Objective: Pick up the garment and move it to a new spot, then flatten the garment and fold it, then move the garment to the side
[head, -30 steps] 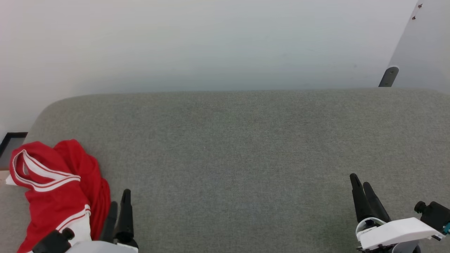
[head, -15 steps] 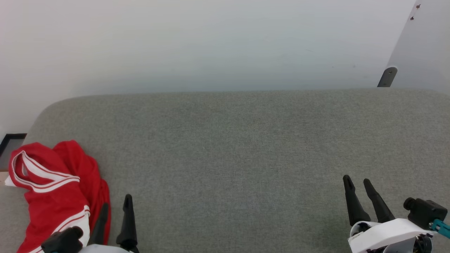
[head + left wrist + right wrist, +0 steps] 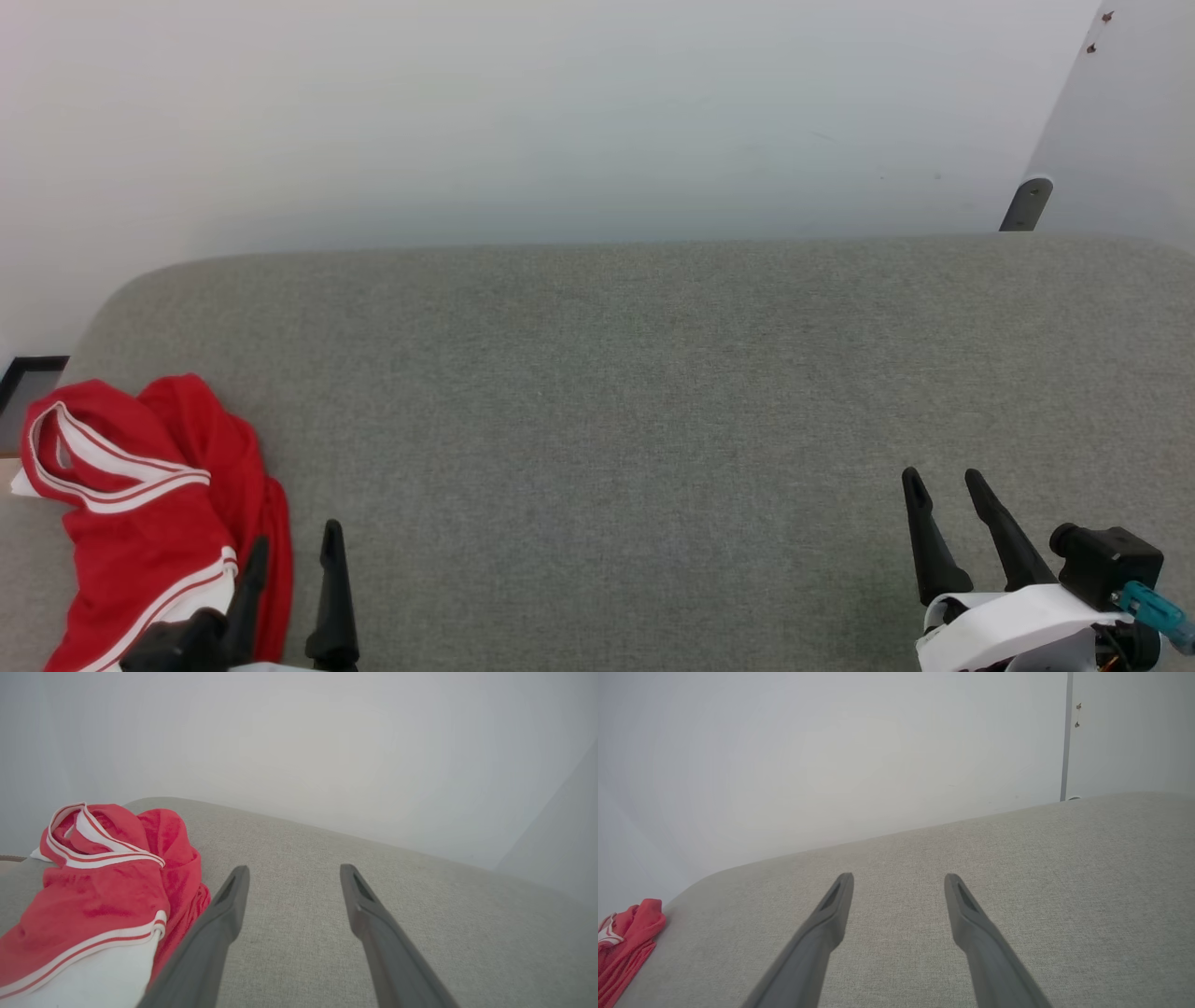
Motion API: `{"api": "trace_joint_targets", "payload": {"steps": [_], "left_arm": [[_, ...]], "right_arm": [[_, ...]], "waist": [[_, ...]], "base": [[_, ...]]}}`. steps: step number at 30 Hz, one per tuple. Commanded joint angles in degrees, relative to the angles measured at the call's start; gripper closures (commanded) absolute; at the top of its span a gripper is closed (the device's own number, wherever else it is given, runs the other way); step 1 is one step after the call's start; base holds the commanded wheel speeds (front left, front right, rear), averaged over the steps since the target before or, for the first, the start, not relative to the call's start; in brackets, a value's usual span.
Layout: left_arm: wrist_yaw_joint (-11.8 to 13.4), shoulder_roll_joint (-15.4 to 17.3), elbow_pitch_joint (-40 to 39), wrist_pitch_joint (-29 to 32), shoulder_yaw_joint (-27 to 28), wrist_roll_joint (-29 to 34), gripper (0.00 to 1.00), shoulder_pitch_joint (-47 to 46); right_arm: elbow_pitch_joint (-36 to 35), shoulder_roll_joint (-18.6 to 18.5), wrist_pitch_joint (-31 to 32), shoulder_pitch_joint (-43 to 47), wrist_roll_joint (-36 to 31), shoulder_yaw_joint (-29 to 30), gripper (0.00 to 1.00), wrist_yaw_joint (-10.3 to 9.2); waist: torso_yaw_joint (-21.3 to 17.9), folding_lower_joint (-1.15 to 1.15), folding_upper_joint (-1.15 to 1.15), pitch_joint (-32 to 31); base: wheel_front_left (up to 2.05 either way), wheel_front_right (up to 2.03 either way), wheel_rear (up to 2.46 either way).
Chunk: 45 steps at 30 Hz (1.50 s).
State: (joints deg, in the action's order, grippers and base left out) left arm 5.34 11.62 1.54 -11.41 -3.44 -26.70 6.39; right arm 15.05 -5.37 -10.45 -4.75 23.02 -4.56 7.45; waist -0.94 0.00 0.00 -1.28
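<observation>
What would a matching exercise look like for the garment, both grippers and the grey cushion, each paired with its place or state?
Column one:
1 garment
2 left gripper
3 right gripper
4 grey cushion

Column two:
A open, over bare fabric at the right
B bears the garment
C crumpled at the left end
D open, beside the garment

Pairs: 1-C, 2-D, 3-A, 4-B

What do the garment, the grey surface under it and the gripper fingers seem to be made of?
Garment: soft knit cloth, matte, probably jersey; it crumples in folds.
Grey surface: woven upholstery fabric, matte; fine flecked weave, rounded edge.
Fingers: likely hard dark plastic, smooth with faint sheen.
</observation>
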Motion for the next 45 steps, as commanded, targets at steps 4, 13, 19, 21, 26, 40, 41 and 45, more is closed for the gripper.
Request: {"api": "trace_joint_targets", "payload": {"steps": [4, 13, 19, 21, 26, 40, 41, 45], "left_arm": [[0.2, 0.62, -0.93, -0.79, 0.38, 2.57, 0.0, 0.83], [0.18, 0.4, -2.17, -1.77, 0.86, 6.6, 0.0, 1.79], [-0.77, 0.18, -2.71, -2.48, 1.46, 8.55, 0.0, 2.27], [-1.08, 0.02, -2.81, -2.7, 1.63, 9.09, 0.0, 2.46], [-2.06, -0.14, -3.01, -3.19, 1.99, 10.77, 0.0, 2.93], [-4.17, -1.26, -2.61, -3.73, 3.3, 13.16, 0.0, 3.27], [-4.38, -1.33, -2.57, -3.73, 3.43, 13.15, 0.0, 3.26], [-4.96, -1.83, -2.33, -3.73, 3.92, 12.63, 0.0, 3.2]], "right_arm": [[-0.32, 0.14, -0.75, -0.13, -2.86, 0.09, 0.0, 0.05], [-0.53, 0.42, -1.62, 0.09, -7.88, 0.46, 0.0, 0.05], [-0.54, 0.5, -2.25, 0.07, -10.49, 0.35, 0.0, 0.05], [-0.54, 0.5, -2.38, 0.06, -11.4, 0.23, 0.0, 0.05], [-0.48, 0.46, -2.82, 0.01, -13.26, 0.0, 0.0, 0.05], [-0.47, 0.59, -3.53, 0.09, -15.88, 0.02, 0.0, 0.05], [-0.46, 0.61, -3.53, 0.09, -15.88, 0.05, 0.0, 0.05], [-0.35, 0.63, -3.58, 0.06, -15.85, 0.14, 0.0, 0.05]], "waist": [[-0.07, 0.0, 0.0, -0.05], [-0.15, 0.0, 0.0, -0.12], [-0.17, 0.0, 0.0, -0.18], [-0.19, 0.0, 0.0, -0.22], [-0.21, 0.0, 0.0, -0.33], [-0.41, 0.0, 0.0, -0.66], [-0.4, 0.0, 0.0, -0.67], [-0.36, 0.0, 0.0, -0.74]], "base": [[0.0, 0.0, 0.0], [0.0, 0.0, 0.0], [0.0, 0.0, 0.0], [0.0, 0.0, 0.0], [0.0, 0.0, 0.0], [0.0, 0.0, 0.0], [0.0, 0.0, 0.0], [0.0, 0.0, 0.0]]}}
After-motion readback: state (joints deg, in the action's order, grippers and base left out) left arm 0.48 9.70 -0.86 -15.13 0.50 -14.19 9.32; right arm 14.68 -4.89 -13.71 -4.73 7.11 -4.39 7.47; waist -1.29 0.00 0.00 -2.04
